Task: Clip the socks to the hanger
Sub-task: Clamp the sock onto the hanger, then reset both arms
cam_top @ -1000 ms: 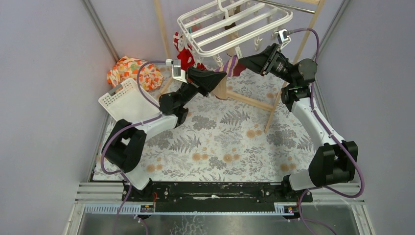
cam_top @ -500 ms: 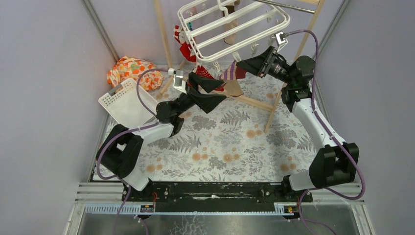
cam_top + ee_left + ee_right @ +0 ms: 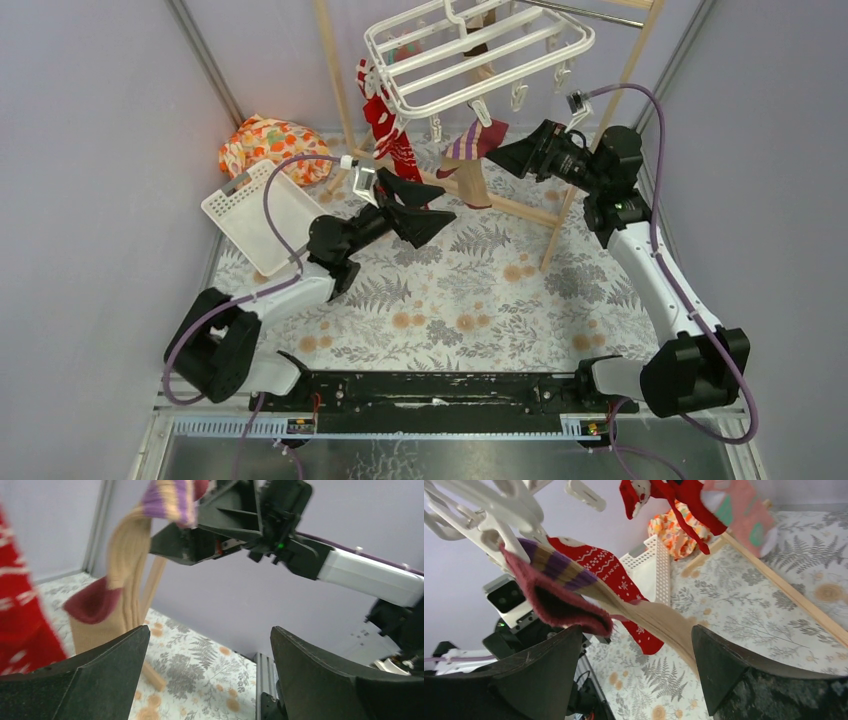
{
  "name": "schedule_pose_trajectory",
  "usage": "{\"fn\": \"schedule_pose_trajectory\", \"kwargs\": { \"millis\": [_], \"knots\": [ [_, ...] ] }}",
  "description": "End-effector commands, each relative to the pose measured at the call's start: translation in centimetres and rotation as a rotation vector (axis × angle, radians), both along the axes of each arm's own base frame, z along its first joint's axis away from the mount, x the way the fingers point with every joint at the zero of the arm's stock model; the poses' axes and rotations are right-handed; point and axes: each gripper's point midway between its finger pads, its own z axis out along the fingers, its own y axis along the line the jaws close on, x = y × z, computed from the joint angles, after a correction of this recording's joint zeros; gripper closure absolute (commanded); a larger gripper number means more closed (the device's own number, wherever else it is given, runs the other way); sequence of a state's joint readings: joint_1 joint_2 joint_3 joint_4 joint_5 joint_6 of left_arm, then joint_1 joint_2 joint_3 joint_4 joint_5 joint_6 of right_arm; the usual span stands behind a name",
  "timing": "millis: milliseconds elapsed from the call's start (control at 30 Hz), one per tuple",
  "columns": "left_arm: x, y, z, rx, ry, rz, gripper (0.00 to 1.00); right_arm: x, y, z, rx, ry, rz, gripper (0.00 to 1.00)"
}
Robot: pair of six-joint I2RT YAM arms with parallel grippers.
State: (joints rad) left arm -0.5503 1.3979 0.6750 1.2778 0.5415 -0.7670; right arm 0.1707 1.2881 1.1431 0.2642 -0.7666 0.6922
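The white hanger (image 3: 470, 50) hangs tilted from the wooden rack. Two red socks (image 3: 385, 125) dangle from clips at its left end. The purple-striped sock (image 3: 470, 155) with the tan foot hangs from a clip (image 3: 499, 540) near the middle. My left gripper (image 3: 445, 203) is open below and left of that sock, with nothing between its fingers (image 3: 207, 630). My right gripper (image 3: 497, 155) is open just right of the sock. In the right wrist view the striped sock (image 3: 574, 585) crosses above the open gap (image 3: 636, 630), its maroon cuff close to the left finger.
A white slotted basket (image 3: 262, 215) leans at the left of the floral mat. An orange floral cloth bundle (image 3: 275, 145) lies behind it. The rack's wooden poles (image 3: 335, 70) and low crossbar (image 3: 510, 208) stand under the hanger.
My left gripper opened and drew back down and left, away from the striped sock. My right gripper widened and moved down. The sock now hangs lower from its clip.
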Motion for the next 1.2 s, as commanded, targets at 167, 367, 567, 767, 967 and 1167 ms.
{"fn": "schedule_pose_trajectory", "kwargs": {
  "millis": [167, 367, 567, 767, 967, 1167],
  "knots": [
    [4.1, 4.9, -5.6, 0.215, 0.234, 0.438, 0.01, -0.8, -2.7, -2.7, -0.138, -0.053, -0.164, 0.12],
    [4.3, 10.0, -8.6, 0.294, 0.359, 0.683, 0.01, -0.9, -3.7, -6.1, -0.187, -0.015, -0.224, 0.12],
    [3.5, 15.0, -9.9, 0.287, 0.414, 0.896, 0.01, -0.4, -4.4, -8.3, -0.197, 0.018, -0.276, 0.12],
    [2.9, 20.4, -10.6, 0.254, 0.608, 1.154, 0.01, -0.8, -5.0, -9.5, -0.163, 0.057, -0.327, 0.12],
    [2.2, 21.8, -10.9, 0.276, 0.692, 1.221, 0.01, -0.9, -6.1, -9.6, -0.165, 0.052, -0.398, 0.12],
    [1.9, 23.6, -9.8, 0.236, 0.682, 1.312, 0.01, 0.8, -7.3, -10.7, -0.225, 0.070, -0.460, 0.12]
  ]
}}
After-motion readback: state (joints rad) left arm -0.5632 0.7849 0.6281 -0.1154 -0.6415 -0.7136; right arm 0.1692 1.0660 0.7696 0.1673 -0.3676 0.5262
